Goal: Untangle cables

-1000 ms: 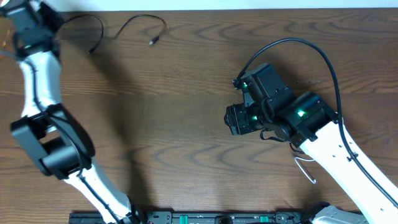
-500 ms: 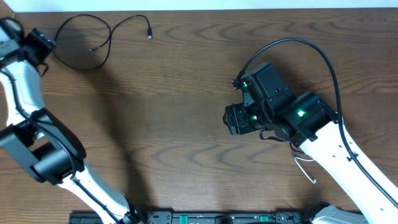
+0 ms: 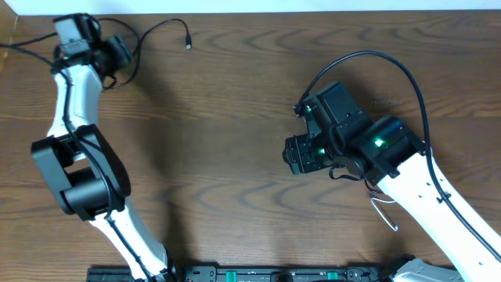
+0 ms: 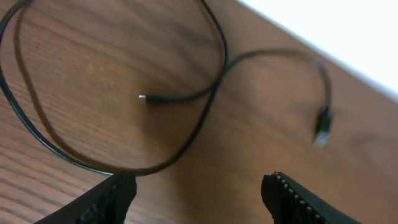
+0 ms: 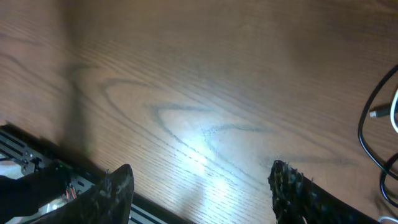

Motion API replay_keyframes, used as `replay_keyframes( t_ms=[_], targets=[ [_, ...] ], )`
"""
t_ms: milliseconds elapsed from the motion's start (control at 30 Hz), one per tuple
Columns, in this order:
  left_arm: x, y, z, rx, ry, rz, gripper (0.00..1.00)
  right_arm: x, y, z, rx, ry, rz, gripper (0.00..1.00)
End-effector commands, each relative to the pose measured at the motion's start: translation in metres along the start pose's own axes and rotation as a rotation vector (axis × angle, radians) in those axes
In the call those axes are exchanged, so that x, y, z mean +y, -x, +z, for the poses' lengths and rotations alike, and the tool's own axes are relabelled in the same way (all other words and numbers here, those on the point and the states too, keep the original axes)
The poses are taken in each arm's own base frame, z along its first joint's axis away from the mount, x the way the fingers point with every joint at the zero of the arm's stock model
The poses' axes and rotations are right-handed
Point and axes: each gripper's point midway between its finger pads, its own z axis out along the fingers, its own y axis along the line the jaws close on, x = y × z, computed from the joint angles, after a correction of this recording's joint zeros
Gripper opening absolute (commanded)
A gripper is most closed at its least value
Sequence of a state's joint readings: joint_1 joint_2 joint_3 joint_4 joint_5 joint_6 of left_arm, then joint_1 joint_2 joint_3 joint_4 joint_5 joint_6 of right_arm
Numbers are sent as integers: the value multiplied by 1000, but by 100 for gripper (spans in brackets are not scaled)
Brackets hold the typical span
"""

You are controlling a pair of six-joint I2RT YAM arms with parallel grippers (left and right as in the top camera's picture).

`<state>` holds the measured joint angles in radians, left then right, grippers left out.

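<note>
My left fingers [image 4: 115,196] have swung back over the black cable [image 4: 180,98], spread and empty. It now lies loose by the counter's [image 3: 235,117] far edge, apparently separated. Right fingers [image 5: 118,186] are spread and empty, well short of that edge.

Black cable [image 4: 222,55]: thin cord lying slack in one open loop on the wood surface [image 3: 235,117] near its far left edge. Both small plugs lie free. White cable [image 5: 379,113]: thin; only its plug end shows clearly.
</note>
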<state>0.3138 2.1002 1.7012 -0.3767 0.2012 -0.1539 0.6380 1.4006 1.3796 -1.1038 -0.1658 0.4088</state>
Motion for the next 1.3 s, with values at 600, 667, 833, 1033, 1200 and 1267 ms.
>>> replay_keyframes(
  t_ms=[600, 667, 833, 1033, 1200, 1267],
  targets=[
    [28, -53, 90, 78, 22, 331, 79, -4, -10, 3, 48, -11, -3, 72],
    [31, -58, 97, 85, 23, 330, 79, -3, -9, 3, 43, -10, 3, 72],
    [43, -64, 107, 93, 67, 328, 63, -4, -9, 6, 52, -13, 17, 73],
    [92, -70, 112, 115, 237, 303, 35, -5, -11, 9, 67, -20, 47, 73],
    [153, -54, 98, 72, 370, 187, 36, -3, -13, 12, 78, -21, 45, 73],
    [167, -49, 92, 62, 388, 160, 36, -1, -15, 14, 84, -20, 38, 73]
  ],
)
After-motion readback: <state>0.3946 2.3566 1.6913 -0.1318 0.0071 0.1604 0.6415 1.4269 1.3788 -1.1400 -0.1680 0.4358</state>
